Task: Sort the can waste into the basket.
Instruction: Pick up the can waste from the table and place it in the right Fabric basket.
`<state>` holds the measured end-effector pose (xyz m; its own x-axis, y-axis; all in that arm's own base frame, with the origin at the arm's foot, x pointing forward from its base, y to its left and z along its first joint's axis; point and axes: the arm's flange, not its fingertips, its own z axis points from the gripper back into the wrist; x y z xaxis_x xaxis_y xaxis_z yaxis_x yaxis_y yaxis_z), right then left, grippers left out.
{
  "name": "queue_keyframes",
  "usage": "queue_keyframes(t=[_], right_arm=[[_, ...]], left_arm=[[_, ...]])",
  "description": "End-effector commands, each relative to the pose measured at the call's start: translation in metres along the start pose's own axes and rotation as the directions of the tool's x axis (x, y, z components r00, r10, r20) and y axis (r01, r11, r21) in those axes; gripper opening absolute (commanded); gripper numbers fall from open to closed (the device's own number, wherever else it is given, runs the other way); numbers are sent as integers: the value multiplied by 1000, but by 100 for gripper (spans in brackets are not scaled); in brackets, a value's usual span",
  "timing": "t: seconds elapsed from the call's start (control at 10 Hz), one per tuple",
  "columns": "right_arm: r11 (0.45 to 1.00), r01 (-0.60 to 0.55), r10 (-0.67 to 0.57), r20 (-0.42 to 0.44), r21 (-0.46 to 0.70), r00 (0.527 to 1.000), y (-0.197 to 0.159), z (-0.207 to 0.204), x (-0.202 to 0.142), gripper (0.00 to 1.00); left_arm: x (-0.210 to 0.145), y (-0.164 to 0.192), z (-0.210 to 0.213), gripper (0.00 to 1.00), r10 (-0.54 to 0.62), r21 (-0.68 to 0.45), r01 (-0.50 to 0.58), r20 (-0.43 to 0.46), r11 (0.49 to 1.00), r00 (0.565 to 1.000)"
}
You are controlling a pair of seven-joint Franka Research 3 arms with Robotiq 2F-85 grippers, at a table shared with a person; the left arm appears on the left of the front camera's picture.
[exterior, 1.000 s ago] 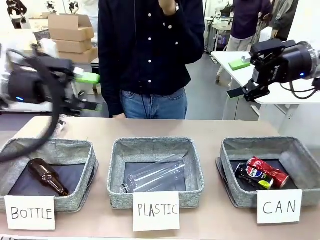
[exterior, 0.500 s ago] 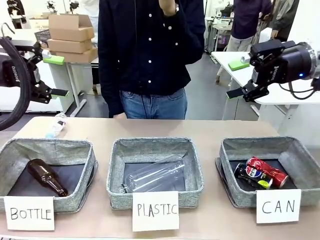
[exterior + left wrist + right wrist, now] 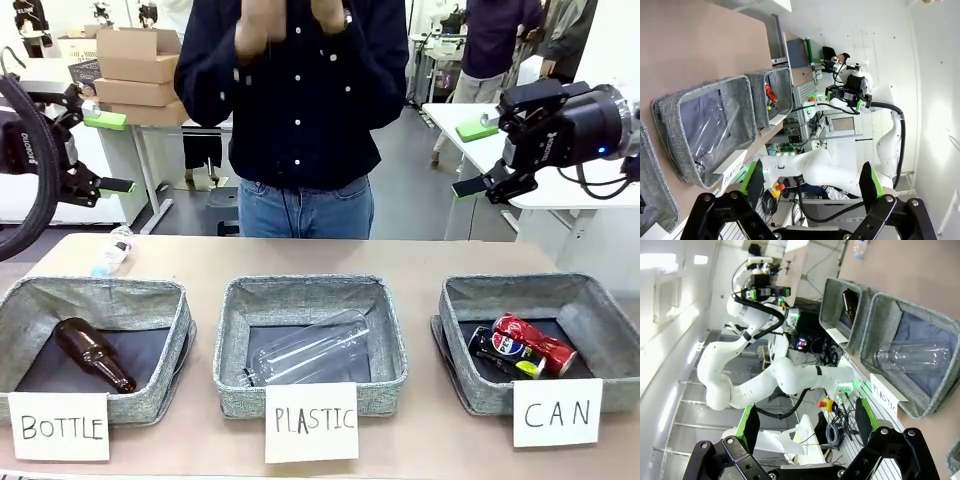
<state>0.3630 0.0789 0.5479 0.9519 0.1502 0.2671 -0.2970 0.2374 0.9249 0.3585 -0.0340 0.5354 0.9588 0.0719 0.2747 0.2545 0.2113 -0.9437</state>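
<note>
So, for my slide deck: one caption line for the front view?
Red can and black-blue can lie in the CAN basket; both tools, left and right, hang open above the table.

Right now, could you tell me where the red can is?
In the front view, the red can lies in the right-hand basket carded CAN, beside the black-blue can.
</note>
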Motion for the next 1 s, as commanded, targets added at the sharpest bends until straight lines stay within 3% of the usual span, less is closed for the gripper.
queue_keyframes(t=[0.0, 0.9], right_arm=[[1000, -25, 25, -7, -1, 1000, 0, 2, 0, 100], [1000, -25, 25, -7, -1, 1000, 0, 2, 0, 100]], left_arm=[[-1, 0, 2, 100, -17, 3, 17, 3, 1000, 1000], [-1, 0, 2, 100, -17, 3, 17, 3, 1000, 1000]])
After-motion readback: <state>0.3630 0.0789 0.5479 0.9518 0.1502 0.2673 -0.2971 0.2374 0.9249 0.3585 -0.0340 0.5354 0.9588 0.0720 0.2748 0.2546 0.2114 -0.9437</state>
